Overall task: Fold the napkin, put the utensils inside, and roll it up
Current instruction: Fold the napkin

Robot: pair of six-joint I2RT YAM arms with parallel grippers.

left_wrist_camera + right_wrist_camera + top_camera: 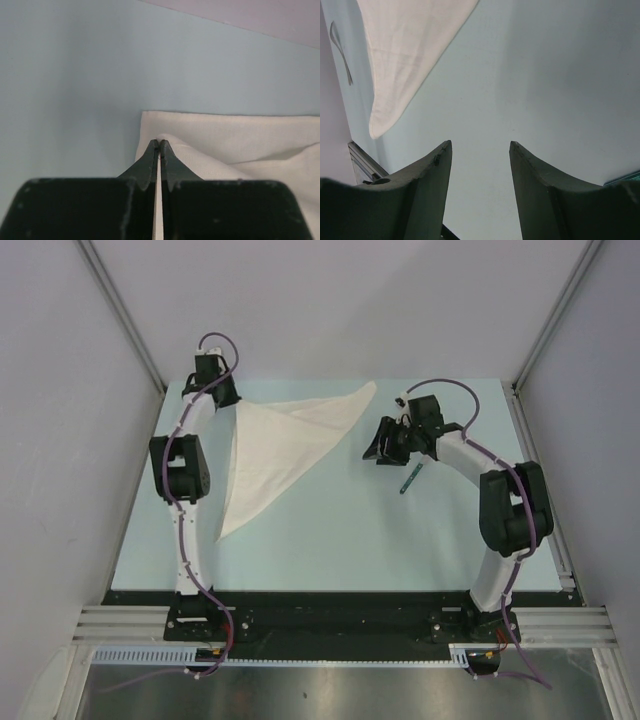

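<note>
The white napkin (280, 445) lies folded into a triangle on the pale blue table, one tip toward the far right and one toward the near left. My left gripper (229, 400) is at its far left corner; in the left wrist view the gripper (160, 142) is shut on a raised fold of the napkin (235, 140). My right gripper (379, 452) is open and empty just right of the cloth, low over bare table (480, 146); the napkin's tip (405, 55) shows at upper left there. The teal-handled knife (410, 480) lies on the table just near-right of the right gripper.
The table (330, 550) is walled by grey panels left, right and behind. A black rail (330, 598) runs along the near edge by the arm bases. The right arm's elbow (512, 508) stands over the right side.
</note>
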